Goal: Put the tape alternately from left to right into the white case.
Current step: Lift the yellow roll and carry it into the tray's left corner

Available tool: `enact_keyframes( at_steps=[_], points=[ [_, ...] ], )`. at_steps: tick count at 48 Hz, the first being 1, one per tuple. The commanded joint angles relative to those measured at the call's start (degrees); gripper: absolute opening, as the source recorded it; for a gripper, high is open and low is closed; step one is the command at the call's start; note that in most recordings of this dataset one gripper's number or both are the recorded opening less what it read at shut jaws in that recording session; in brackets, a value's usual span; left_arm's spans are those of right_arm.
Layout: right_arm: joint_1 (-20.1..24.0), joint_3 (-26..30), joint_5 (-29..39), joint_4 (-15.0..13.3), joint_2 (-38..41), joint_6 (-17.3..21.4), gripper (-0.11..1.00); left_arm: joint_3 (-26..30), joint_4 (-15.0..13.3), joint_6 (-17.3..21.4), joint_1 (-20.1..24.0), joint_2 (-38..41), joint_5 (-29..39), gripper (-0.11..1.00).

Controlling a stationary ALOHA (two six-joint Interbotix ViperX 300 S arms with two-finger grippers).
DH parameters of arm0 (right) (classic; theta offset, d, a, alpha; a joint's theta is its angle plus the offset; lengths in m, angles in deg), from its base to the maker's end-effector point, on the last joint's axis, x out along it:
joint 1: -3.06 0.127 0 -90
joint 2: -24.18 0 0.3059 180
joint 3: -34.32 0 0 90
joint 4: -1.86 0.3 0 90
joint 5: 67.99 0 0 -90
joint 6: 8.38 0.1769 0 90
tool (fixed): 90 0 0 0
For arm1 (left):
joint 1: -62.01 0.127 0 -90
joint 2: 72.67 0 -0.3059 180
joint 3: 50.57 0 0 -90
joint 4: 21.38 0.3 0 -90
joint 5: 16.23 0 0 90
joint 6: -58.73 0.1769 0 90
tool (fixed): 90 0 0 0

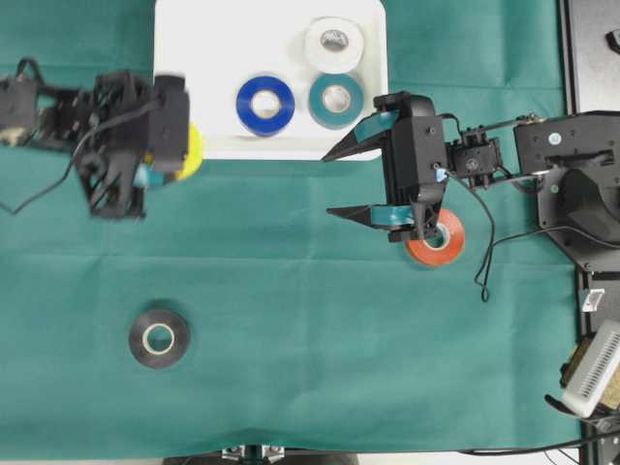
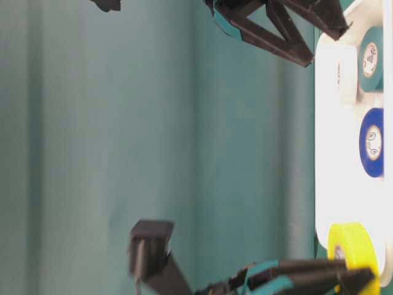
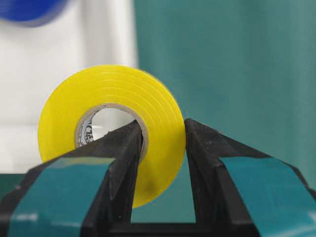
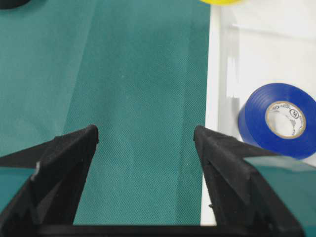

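Six tape rolls [image 1: 265, 105] (three inside), one white case [image 1: 184, 58], two grippers [image 1: 331, 184].

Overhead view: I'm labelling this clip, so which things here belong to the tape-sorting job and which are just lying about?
Part of the job:
white case
blue tape, teal tape and white tape, in the case
yellow tape, gripped by the left gripper
orange tape and black tape, on the cloth
right gripper, open

Just lying about:
green cloth
white device

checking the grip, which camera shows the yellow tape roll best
The left wrist view: the yellow tape roll fills it, its wall pinched by the left gripper. Overhead shows a sliver beside the arm, table-level its edge, right wrist only a scrap.
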Motion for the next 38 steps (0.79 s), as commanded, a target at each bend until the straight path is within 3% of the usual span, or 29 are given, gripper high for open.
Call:
enact_keyframes(
  at_steps=[1, 17, 38],
  points=[
    [0.0, 1.2, -0.4, 0.2, -0.5, 0.1, 0.81, 2.1, 0.1, 0.1, 2.0, 0.5, -0.5, -0.03],
    [0.0, 1.1, -0.4, 0.2, -0.4, 0.1, 0.81, 4.0, 0.2, 0.4, 8.8, 4.3, -2.5, -0.03],
    [0.0, 1.1, -0.4, 0.2, -0.4, 0.1, 0.81, 7.2, 0.2, 6.6, 14.5, 7.3, -5.6, -0.03]
  ],
)
